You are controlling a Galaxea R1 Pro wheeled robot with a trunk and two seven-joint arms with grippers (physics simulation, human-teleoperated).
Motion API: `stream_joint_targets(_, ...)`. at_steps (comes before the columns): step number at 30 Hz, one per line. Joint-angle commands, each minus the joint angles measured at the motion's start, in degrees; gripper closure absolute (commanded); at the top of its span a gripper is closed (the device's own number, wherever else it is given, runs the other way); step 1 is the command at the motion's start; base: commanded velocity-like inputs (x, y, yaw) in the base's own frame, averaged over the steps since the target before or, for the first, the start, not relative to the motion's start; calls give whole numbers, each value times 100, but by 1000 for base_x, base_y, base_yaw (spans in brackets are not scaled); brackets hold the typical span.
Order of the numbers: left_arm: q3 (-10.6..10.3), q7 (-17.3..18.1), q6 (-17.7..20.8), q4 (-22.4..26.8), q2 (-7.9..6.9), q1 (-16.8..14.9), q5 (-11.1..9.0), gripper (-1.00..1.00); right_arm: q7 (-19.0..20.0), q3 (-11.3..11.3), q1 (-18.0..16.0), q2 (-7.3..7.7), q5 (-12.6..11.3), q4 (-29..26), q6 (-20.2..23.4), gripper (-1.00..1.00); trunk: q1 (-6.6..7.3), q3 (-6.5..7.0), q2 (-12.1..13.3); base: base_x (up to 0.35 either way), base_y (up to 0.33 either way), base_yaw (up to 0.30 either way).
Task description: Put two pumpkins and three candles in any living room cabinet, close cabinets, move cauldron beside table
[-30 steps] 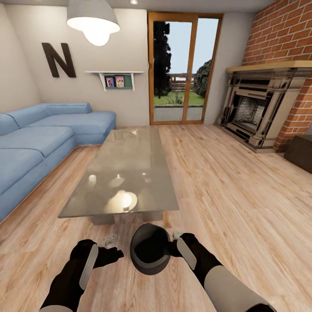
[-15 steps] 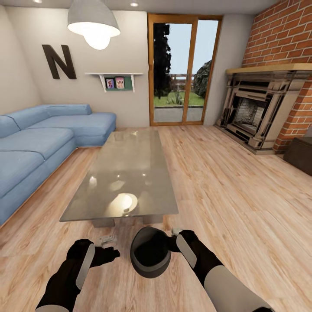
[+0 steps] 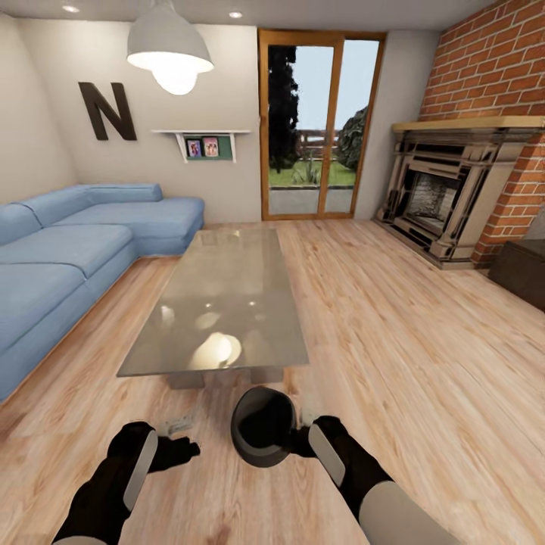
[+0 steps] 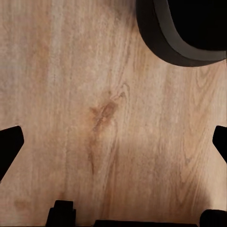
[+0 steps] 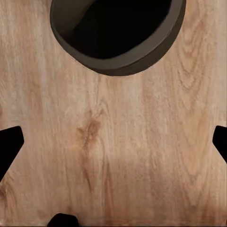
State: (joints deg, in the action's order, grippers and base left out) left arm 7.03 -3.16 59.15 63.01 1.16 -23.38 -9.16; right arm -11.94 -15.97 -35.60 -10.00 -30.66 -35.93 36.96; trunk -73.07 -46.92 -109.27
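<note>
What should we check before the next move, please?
1. Cauldron beside table: ok, it stands on the floor just off the table's near end.
2. Cauldron mouth up: ok.
3. Left gripper empty: ok, fingers spread over bare floor.
4. Right gripper released: ok, fingers spread, with the cauldron ahead of them, not between.
5. Cabinet closed: cannot tell, only a corner shows at the edge of the head view.
6. Pumpkins and candles stowed: cannot tell.
</note>
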Motion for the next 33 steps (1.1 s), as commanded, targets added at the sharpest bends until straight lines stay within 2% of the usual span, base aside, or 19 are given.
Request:
stream_joint_targets(1,3,0,3,-9,-10,19,0,-100,3,-1,84,0,13,-1,-5,-100,23,19,42,-324,0,0)
stream_joint_targets(4,1,-5,8,-54,-86,61,8,-100,10,2,271,0,35,5,-27,-100,89,73,162,-326,0,0)
stream_joint_targets(10,0,-19,5,-235,-145,92,10,-100,12,-9,305,0,11,47,-36,-100,220,180,402,-328,0,0)
stream_joint_targets(14,0,-18,-50,-644,-290,96,11,-100,5,-7,357,0,-34,129,-45,-100,308,252,563,-328,0,0)
stream_joint_targets(17,-2,-25,-107,-976,-317,97,22,-100,8,-3,530,0,-26,191,-47,-100,374,306,683,-256,0,0)
stream_joint_targets(20,-12,-32,-333,-1412,-330,97,38,-100,5,1,721,0,21,226,-112,-100,440,360,804,-91,0,0)
stream_joint_targets(23,-32,-39,-764,-1872,-335,93,54,-100,1,3,886,0,38,336,-404,-100,506,414,924,-29,0,0)
stream_joint_targets(24,-40,-45,-1095,-2286,-336,90,64,-100,-1,16,969,0,39,658,-647,-100,528,432,964,-6,0,0)
stream_joint_targets(26,-44,-45,-1363,-2553,-336,89,68,-100,-1,14,994,0,53,986,-873,-100,572,468,1044,-4,0,0)
stream_joint_targets(29,-50,-50,-1986,-3171,-338,88,102,-100,4,-9,1013,0,70,1703,-1532,-100,638,521,1165,-1,0,0)
stream_joint_targets(33,-75,-57,-2741,-3895,-336,88,289,-100,14,-18,1019,0,77,2552,-2451,-100,726,593,1325,0,0,0)
